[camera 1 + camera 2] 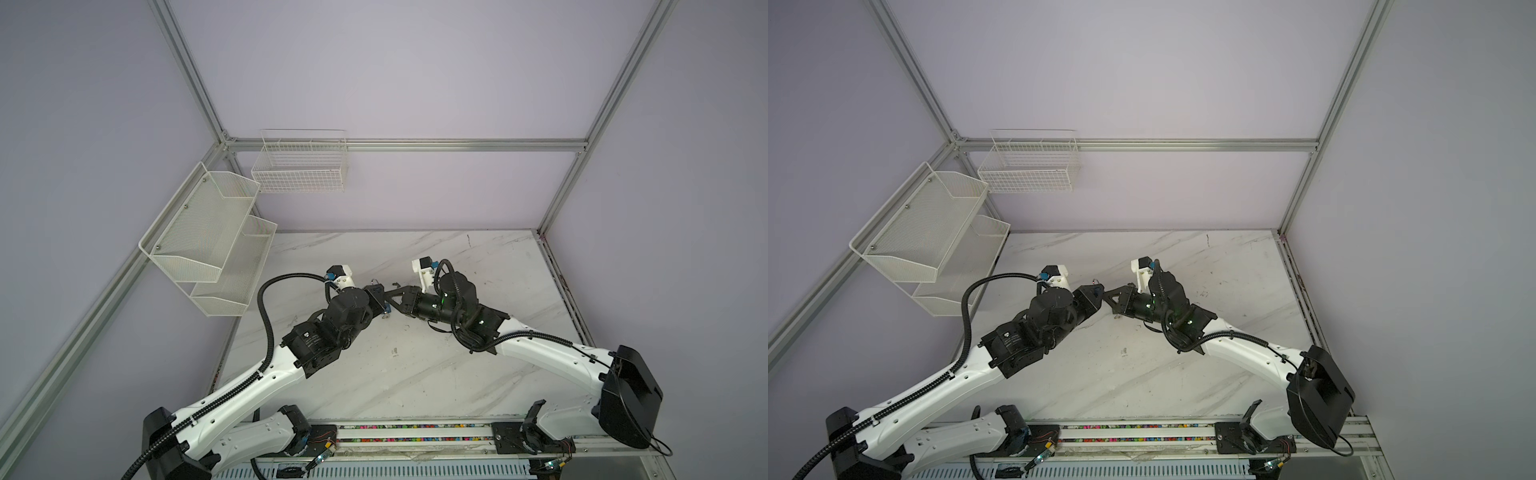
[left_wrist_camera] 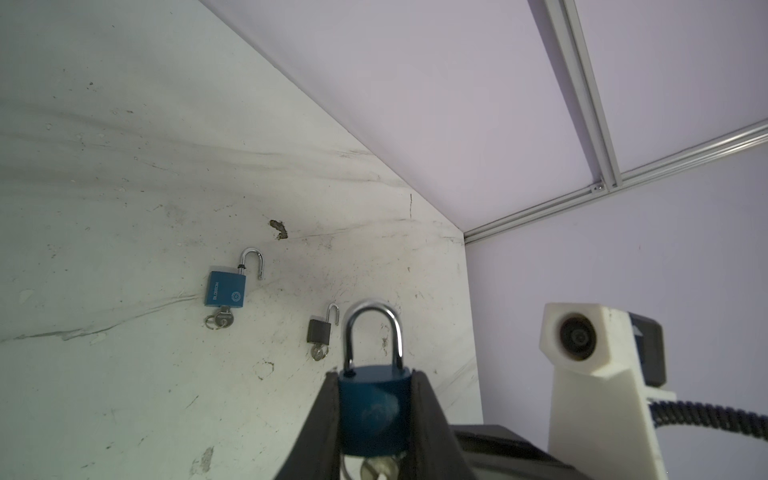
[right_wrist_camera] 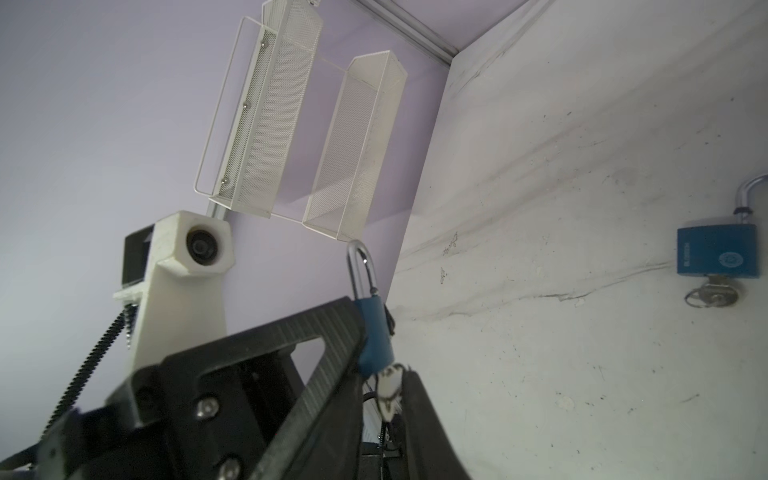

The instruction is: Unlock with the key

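Observation:
My left gripper point(image 2: 374, 374) is shut on a blue padlock point(image 2: 374, 411), with one finger on each narrow side of the body. Both legs of the silver shackle point(image 2: 374, 328) sit in the body. A silver key point(image 2: 376, 467) sticks out of the padlock's underside. In the right wrist view the key point(image 3: 390, 386) lies between the fingers of my right gripper point(image 3: 388, 374), which stand slightly apart with a gap beside the key. In both top views the left gripper point(image 1: 380, 297) and right gripper point(image 1: 392, 297) meet tip to tip above the middle of the table.
Two more padlocks lie on the marble table point(image 2: 124, 187) with shackles swung open and keys inserted: a blue one point(image 2: 225, 289) and a small black one point(image 2: 319, 330). A white mesh rack point(image 1: 212, 237) and a wire basket point(image 1: 299, 166) hang on the walls at the back left.

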